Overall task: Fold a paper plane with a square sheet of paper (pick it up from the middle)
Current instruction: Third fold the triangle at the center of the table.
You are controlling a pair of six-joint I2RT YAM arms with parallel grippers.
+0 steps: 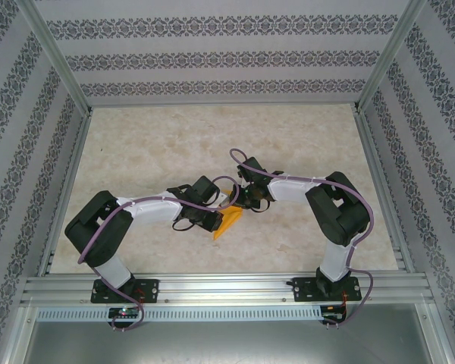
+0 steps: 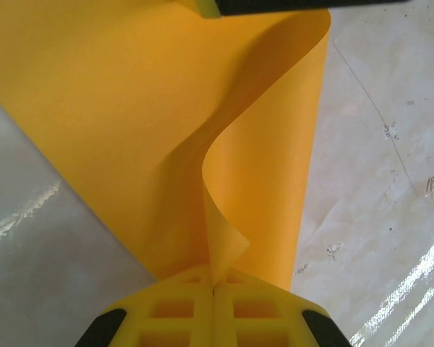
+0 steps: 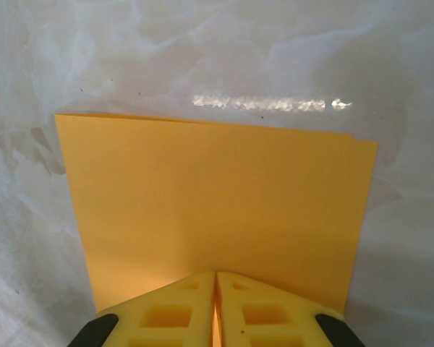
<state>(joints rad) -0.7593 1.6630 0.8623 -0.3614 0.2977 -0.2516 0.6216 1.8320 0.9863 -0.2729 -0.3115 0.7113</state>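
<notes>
**A:** What's around the sheet (image 1: 229,222)?

**B:** A marbled tabletop (image 1: 174,144) with patterned walls (image 1: 212,57) left, right and far. Two arms (image 1: 148,206) meet over the sheet and hide its far part.

**A:** How many sheets?

**B:** One, orange-yellow, mid-tabletop between the wrists.

**A:** And the jaws?

**B:** The left jaws are clamped on a flap that curls up off the sheet. The right jaws are slightly open at its near edge, where it lies as a flat rectangle.

no readable text, labels or numbers anywhere
</notes>
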